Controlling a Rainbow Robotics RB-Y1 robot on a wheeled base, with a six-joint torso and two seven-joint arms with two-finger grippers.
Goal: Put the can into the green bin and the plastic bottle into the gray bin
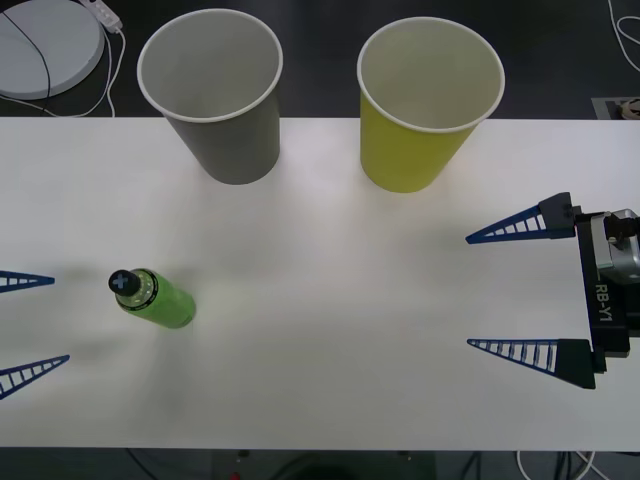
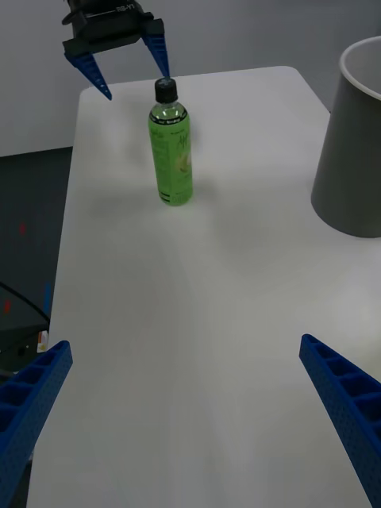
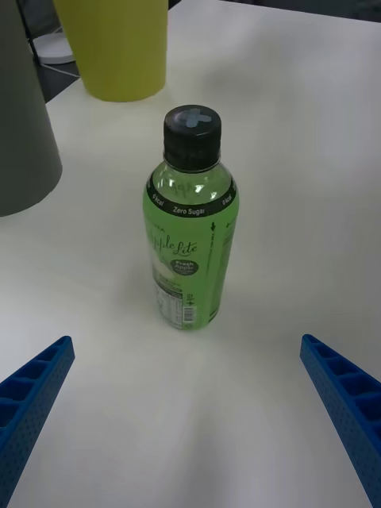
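Note:
The plastic bottle (image 1: pixel 155 297) (image 2: pixel 171 151) (image 3: pixel 189 230), bright green with a black cap, stands upright on the white table's left part. My left gripper (image 1: pixel 30 325) (image 2: pixel 123 59) is open at the table's left edge, a short way from the bottle, fingers on either side of the line toward it. Open too, my right gripper (image 1: pixel 510 290) hovers over the table's right part, nothing between its fingers. The gray bin (image 1: pixel 215 95) (image 2: pixel 353 143) (image 3: pixel 20 119) stands upright at the back left, the green bin (image 1: pixel 425 105) (image 3: pixel 115 44) at the back right. The can is out of view.
A white round disc (image 1: pixel 45 45) with a cable lies beyond the table's back left corner. The white table (image 1: pixel 330 300) spreads bare between the bottle and my right gripper. Dark floor lies past the back edge.

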